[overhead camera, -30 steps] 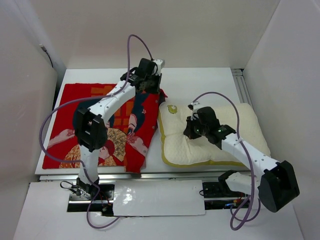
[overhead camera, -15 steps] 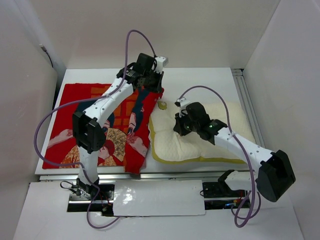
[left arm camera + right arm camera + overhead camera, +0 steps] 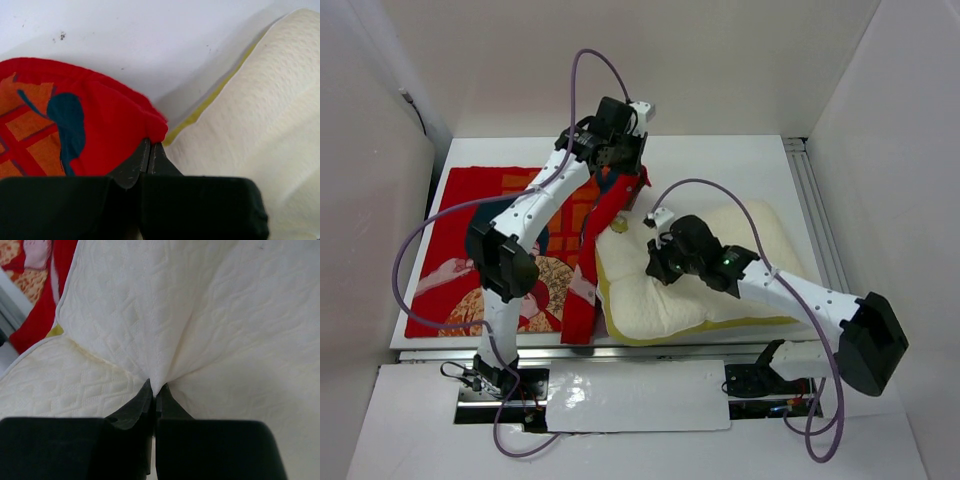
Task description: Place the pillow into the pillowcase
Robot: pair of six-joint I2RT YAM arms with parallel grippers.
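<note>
Presently, the left gripper (image 3: 150, 152) is clenched on the red edge of the pillowcase (image 3: 460, 230), with both jaws closed together and the fabric caught at their tips. In the top view most of the pillowcase lies flat on the left half of the table (image 3: 720, 165), printed side up. Its right edge is held off the surface and forms a raised red flap that runs from the gripper at the far side down toward the near table edge. The pillow (image 3: 650, 300) lies on the right half of the table, and its left end touches this raised flap. The gold logo (image 3: 619, 226) at its far-left corner sits just beside the red fabric. In the left wrist view the yellow piping (image 3: 200, 112) of the pillow passes close beside the gripped red edge. The right gripper (image 3: 155, 390) is shut on a pinch of the pillow's dimpled top cover near its left end, and the cream fabric gathers into creases that radiate from the jaw tips. The pillow's left end lies only against the pillowcase, not inside its opening. A purple cable (image 3: 582, 70) loops above each arm.
</note>
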